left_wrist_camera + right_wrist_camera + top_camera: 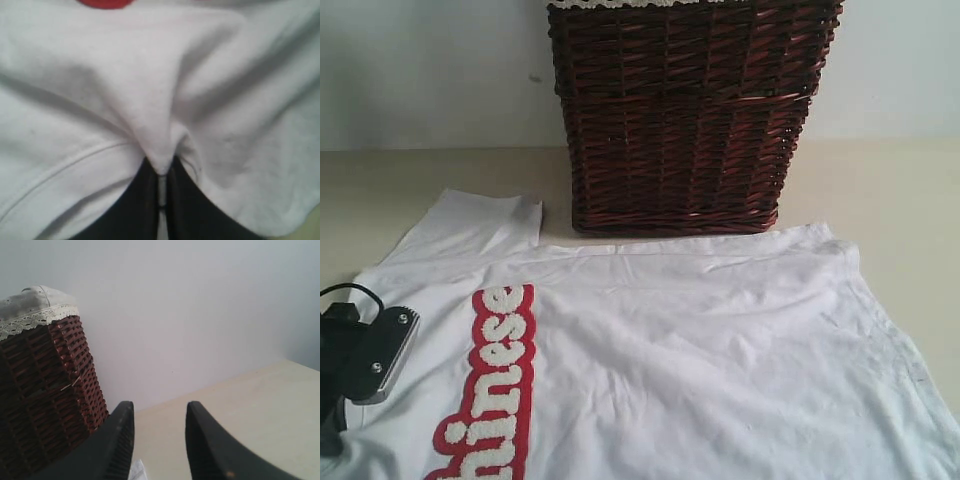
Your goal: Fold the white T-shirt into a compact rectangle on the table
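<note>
Item 1, the white T-shirt [700, 340]: lies spread on the table [890, 190] directly in front of the wicker basket [685, 120]. Its far edge runs along the foot of the basket (contact between the two cannot be confirmed). One short sleeve [480, 220] lies flat just to the left of the basket's base. The red-outlined lettering [495, 390] lies nearer the camera than the basket and to the left of its front face. The cloth shows light creases and is not folded over anywhere in sight.

Item 2, the left gripper [161, 175]: sits in front of the basket and well to its left, at the shirt's left edge. Its dark fingers [140, 210] are pressed together with a ridge of white shirt fabric pinched between them, and the cloth is drawn up into a peak at the grip.

Item 3, the right gripper [160, 412]: is held off the table to the right of the basket, facing the wall [200, 315]. Its fingers [117, 445] stand partway apart, with nothing between them. The basket's lace-trimmed liner [30, 310] is folded over the rim.
</note>
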{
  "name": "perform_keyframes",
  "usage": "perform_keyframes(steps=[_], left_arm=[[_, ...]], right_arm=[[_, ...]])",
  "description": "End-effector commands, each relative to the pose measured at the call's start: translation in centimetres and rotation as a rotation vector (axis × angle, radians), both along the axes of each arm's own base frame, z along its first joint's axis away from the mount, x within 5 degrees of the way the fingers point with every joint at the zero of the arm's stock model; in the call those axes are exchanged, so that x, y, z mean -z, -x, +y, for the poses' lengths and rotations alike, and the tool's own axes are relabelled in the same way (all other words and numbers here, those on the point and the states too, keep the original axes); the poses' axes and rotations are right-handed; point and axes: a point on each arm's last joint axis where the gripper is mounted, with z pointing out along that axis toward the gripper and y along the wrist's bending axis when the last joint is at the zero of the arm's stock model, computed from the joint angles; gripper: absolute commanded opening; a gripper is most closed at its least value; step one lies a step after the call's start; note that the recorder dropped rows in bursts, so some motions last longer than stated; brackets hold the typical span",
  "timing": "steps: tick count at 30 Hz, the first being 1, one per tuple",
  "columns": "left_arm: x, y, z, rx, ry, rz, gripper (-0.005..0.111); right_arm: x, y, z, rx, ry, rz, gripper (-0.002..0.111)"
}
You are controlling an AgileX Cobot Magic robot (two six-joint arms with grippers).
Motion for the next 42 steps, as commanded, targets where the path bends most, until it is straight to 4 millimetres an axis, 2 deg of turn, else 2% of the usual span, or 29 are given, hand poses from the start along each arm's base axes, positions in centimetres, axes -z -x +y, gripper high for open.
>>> perform_keyframes(steps=[1,6,8,10,11,14,15,16,22,25,28,32,36,42], left_arm=[[-0.2,-0.3,-0.2,-0.022,0.026,-0.042,0.000],[-0.2,-0.7,-0.4,-0.035,0.047,-0.091,0.000],[-0.2,-0.9,-0.4,-0.041,0.056,-0.109,0.005],[-0.2,-0.9,-0.4,-0.041,0.057,-0.114,0.020],[-0.2,-0.9,-0.4,-0.041,0.056,-0.110,0.031],[0.2,-0.4,-0.3,-0.124,0.046,-0.084,0.080],[0.3,-0.1,-0.1,-0.144,0.030,-0.067,0.095],[0.5,0.2,0.0,-0.131,0.014,-0.051,0.104],[0.9,0.9,0.9,-0.061,-0.060,-0.052,0.105],[-0.4,0.2,1.0,-0.063,-0.062,-0.125,0.105],[-2.7,-0.6,0.6,-0.099,-0.022,-0.198,0.105],[-4.2,-0.4,-0.4,-0.209,0.073,-0.141,0.105],[-3.6,0.2,-1.4,-0.207,0.158,-0.015,0.105],[-2.1,-1.0,-1.3,-0.148,0.136,-0.094,0.105]], right_arm=[[0.1,0.0,0.0,0.004,0.011,0.000,0.035],[0.1,0.0,0.0,0.004,0.011,0.000,0.035],[0.1,0.0,0.0,0.004,0.011,0.000,0.035],[0.1,0.0,0.0,0.004,0.011,0.000,0.035],[0.1,0.0,0.0,0.004,0.011,0.000,0.035],[0.1,0.0,0.0,0.004,0.011,0.000,0.035],[0.1,0.0,0.0,0.004,0.011,0.000,0.035],[0.1,0.0,0.0,0.004,0.011,0.000,0.035],[0.1,0.0,0.0,0.004,0.013,0.000,0.035],[0.1,0.0,0.0,0.004,0.013,0.000,0.035],[0.1,0.0,0.0,0.004,0.011,0.000,0.035],[0.1,0.0,0.0,0.004,0.011,0.000,0.035],[0.1,0.0,0.0,0.004,0.011,0.000,0.035],[0.1,0.0,0.0,0.004,0.011,0.000,0.035]])
